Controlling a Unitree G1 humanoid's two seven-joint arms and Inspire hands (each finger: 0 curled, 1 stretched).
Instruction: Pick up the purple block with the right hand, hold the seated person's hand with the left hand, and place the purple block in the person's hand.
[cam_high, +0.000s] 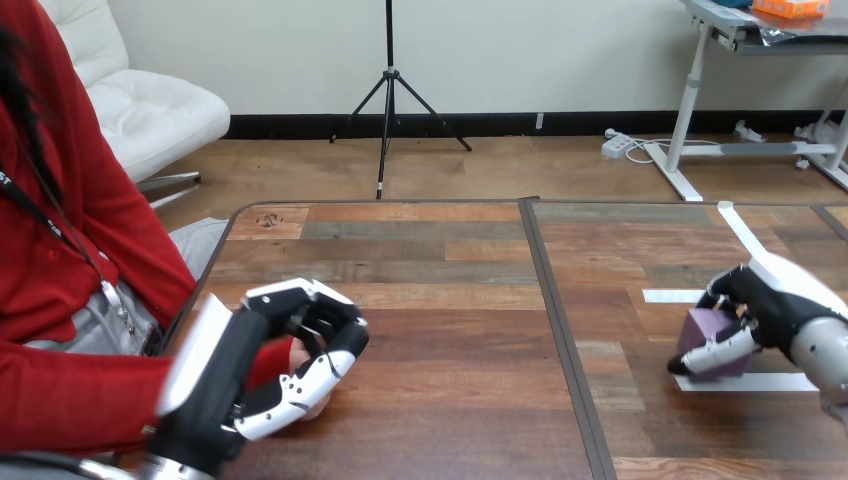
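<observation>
The purple block (703, 331) is low over the table at the right, by the white tape marks. My right hand (785, 298) is shut on it, fingers over its top and thumb across its front face. I cannot tell whether the block rests on the wood or is just off it. At the left, my left hand (228, 372) is curled in the air, empty, in front of the person's hand (299, 353). Most of the person's hand is hidden behind my left hand, and a red sleeve leads into it from the left.
White tape strips (750, 382) mark the table (440, 330) under and behind the block. A dark seam (560, 330) splits the tabletop down the middle. The person sits at the left edge, their arm lying along the table's near-left corner.
</observation>
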